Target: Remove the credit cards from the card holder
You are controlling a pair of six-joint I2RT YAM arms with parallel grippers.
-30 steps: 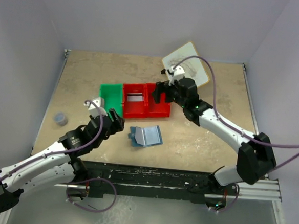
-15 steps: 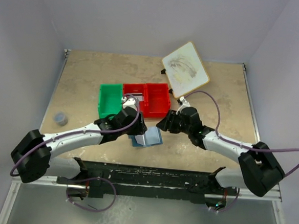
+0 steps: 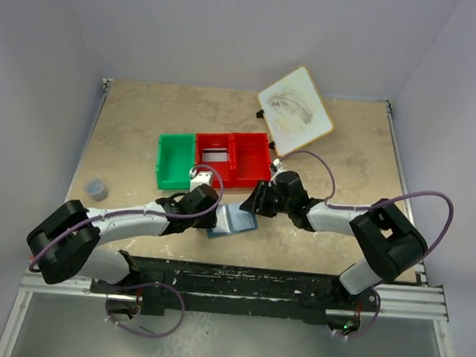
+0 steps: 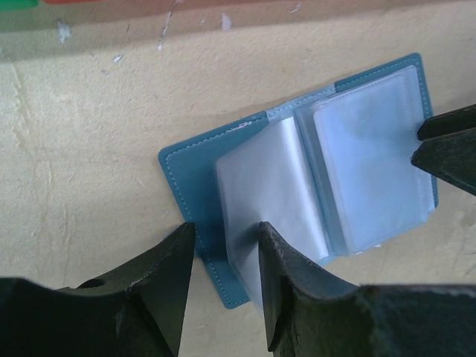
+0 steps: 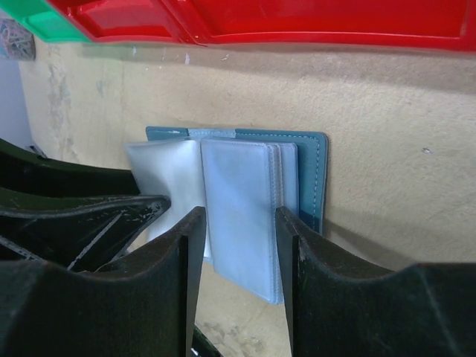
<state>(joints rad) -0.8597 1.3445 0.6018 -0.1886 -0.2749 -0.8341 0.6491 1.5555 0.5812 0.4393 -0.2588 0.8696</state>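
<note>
The card holder (image 3: 237,220) lies flat between the left gripper (image 4: 224,230) and the right gripper (image 5: 242,216), under the fingertips of both. Just beyond them two bins (image 3: 192,161) stand side by side, with a card (image 3: 215,155) in the middle compartment. A board (image 3: 296,111) lies farther beyond the right gripper.

Soft, even light falls from above, leaving faint shadows on the surface (image 3: 144,123). Close to my wrist cameras, my fingers (image 4: 160,290) look dark and slightly blurred.
</note>
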